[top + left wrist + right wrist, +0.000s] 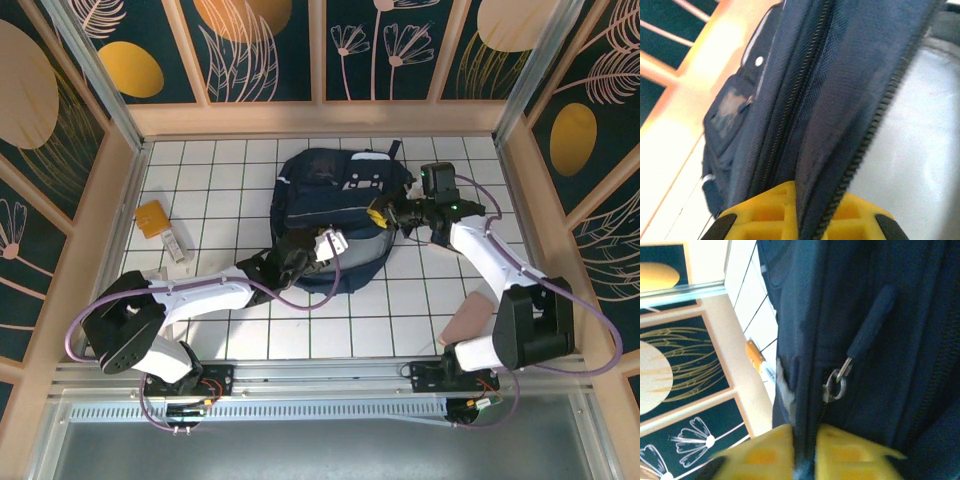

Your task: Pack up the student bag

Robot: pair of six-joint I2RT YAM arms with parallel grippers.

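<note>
Left wrist: left fingers (765,212) clench student bag (825,100) fabric; right wrist: right fingers (850,455) blurred, grip unclear.

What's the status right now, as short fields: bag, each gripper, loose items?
bag: student bag lying mid-table, zip edge parted
left gripper: shut on bag fabric beside the zip, at the opening's rim
right gripper: at the bag's right side, fabric fold between its fingers; grip unclear
zip pull: metal ring just above the right gripper
loose items: orange packet on tiles left of bag, apart
</note>
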